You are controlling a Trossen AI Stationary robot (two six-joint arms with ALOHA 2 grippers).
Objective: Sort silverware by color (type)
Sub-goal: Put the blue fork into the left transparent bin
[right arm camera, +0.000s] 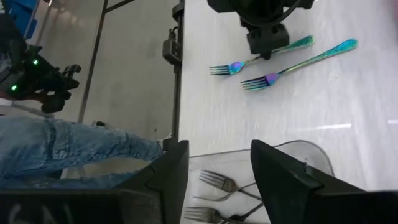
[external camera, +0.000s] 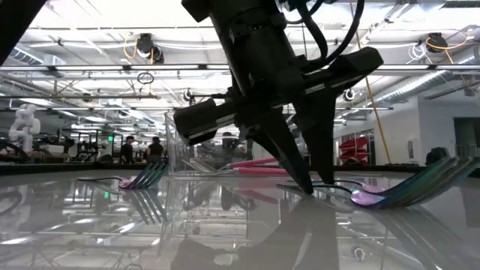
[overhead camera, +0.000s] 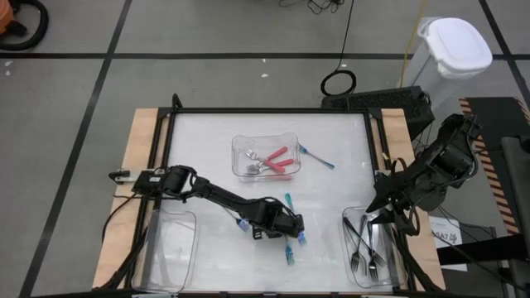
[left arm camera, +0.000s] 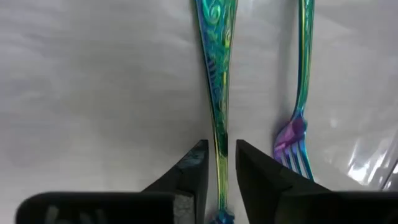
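My left gripper is down on the table's near middle, part open around the handle of a teal fork. A second teal fork lies flat beside it. More teal forks lie around. Pink-handled utensils lie in a clear tray at the middle. My right gripper is open and empty above a clear tray at the near right, which holds several dark grey forks. My left gripper has the teal fork's handle between its two open fingers, which come from above and point down. The fingers lie across the handle, one beside each long edge. The fork lies flat on the table.
An empty clear tray stands at the near left. A person's leg in jeans shows beside the table in the right wrist view. A white bin stands on the floor beyond the far right corner.
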